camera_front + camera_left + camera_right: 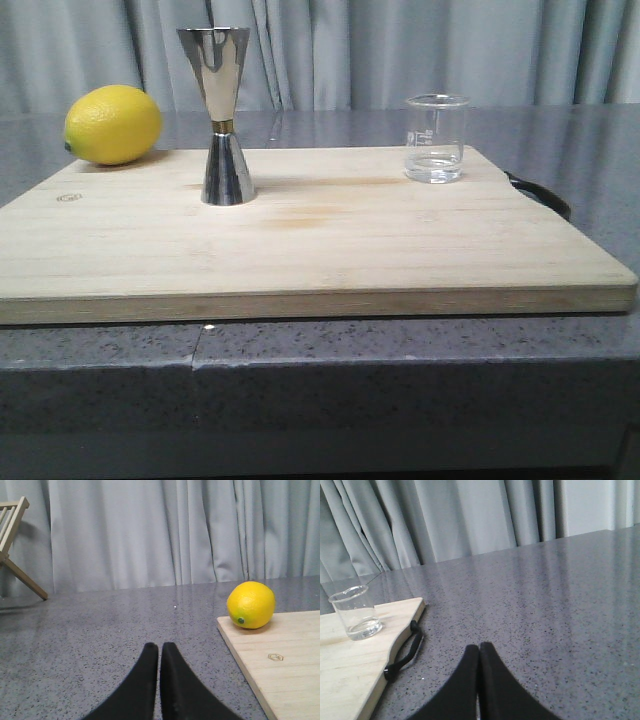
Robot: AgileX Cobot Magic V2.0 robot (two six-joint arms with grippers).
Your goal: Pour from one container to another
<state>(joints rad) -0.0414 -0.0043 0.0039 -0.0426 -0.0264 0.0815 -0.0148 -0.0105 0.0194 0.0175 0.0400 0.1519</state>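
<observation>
While both arms are idling off the sides of the pale wooden cutting board (pixel 320 250), the task's things are standing free on it. Far left, the left gripper (pixel 159 652) is hovering over the grey speckled countertop (pixel 100 630) just off the board's left edge, its black fingers pressed together on nothing. Next, a yellow lemon (pixel 112 124) is sitting at the board's back-left corner, well apart from the vessels, likely as a prop. Right of it, the polished steel hourglass-shaped jigger (pixel 222 115) is standing upright on its smaller cone; whether its upper cup is holding liquid cannot be told. Further right, near the back edge, the small clear glass beaker (pixel 437 138) is standing upright, holding what looks like a thin layer of clear liquid. That would suit either a pour already made or a source waiting. Rightmost, the right gripper (pixel 479 652) is hovering over bare countertop beside the board's black cord loop (pixel 402 655), fingers likewise closed and empty.
</observation>
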